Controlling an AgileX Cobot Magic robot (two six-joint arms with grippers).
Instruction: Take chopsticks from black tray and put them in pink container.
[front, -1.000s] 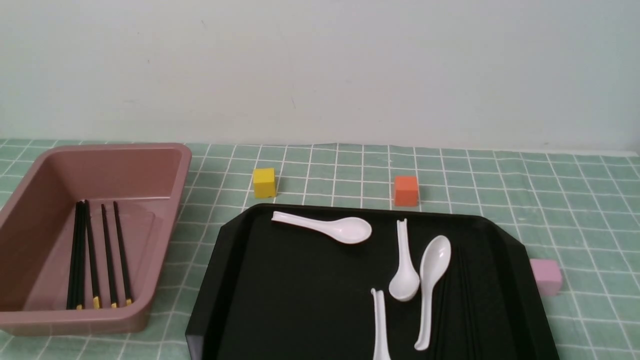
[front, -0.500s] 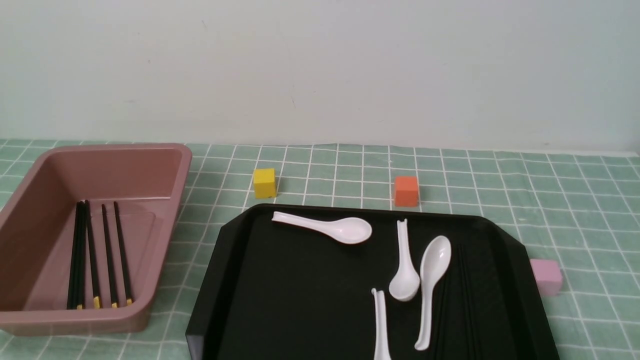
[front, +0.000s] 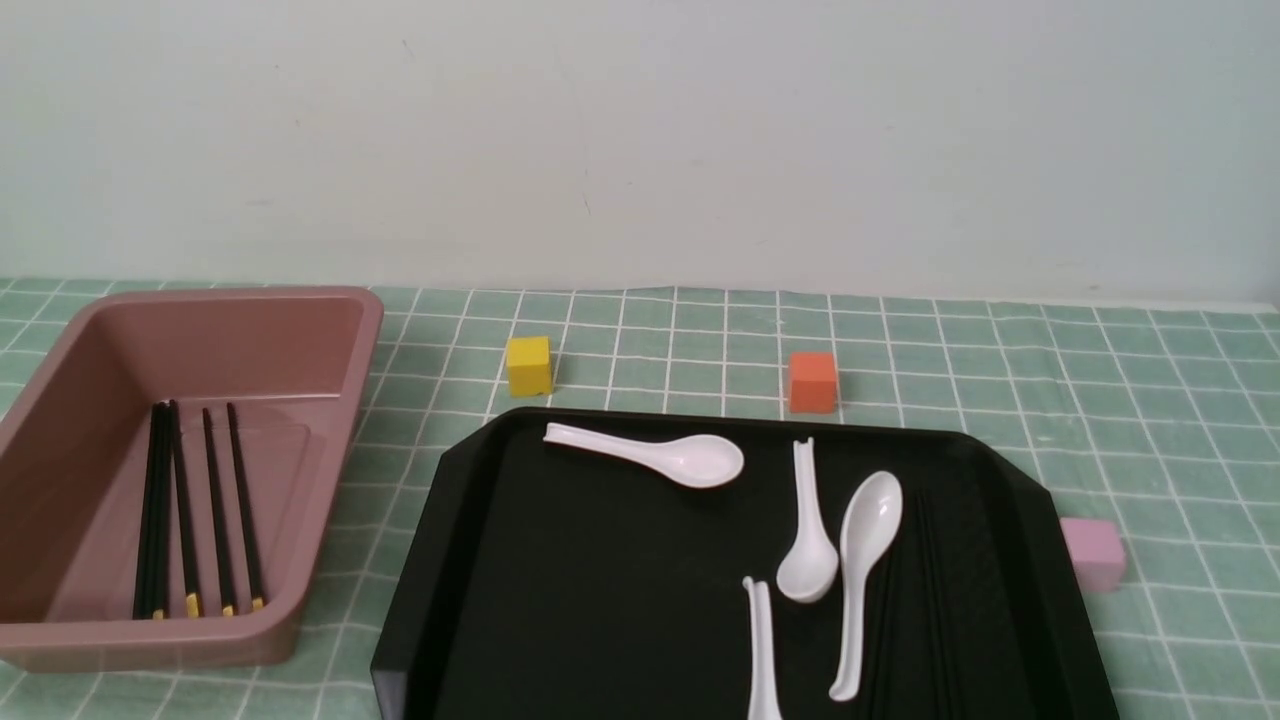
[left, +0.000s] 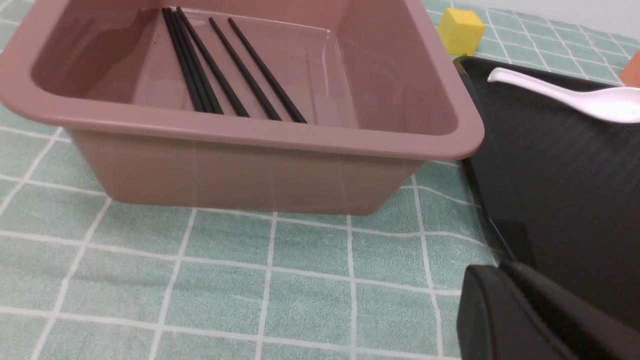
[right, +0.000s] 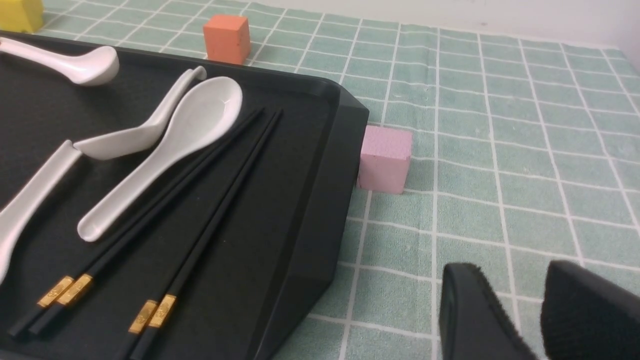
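Several black chopsticks (front: 185, 510) with gold ends lie side by side on the floor of the pink container (front: 370, 320), also seen in the left wrist view (left: 220, 70). More chopsticks (right: 220, 200) lie in two pairs on the right side of the black tray (right: 310, 200), beside a white spoon; in the front view they barely show against the tray (front: 600, 600). My left gripper (left: 505, 272) hovers shut and empty over the tray's near left corner, in front of the container (left: 250, 132). My right gripper (right: 520, 280) is slightly open and empty over the cloth, right of the tray. Neither gripper shows in the front view.
Several white soup spoons (front: 680, 460) lie on the tray. Behind the tray stand a yellow cube (front: 528, 365) and an orange cube (front: 812, 381). A pale pink cube (right: 385, 157) touches the tray's right rim. A green checked cloth (front: 1150, 420) covers the table.
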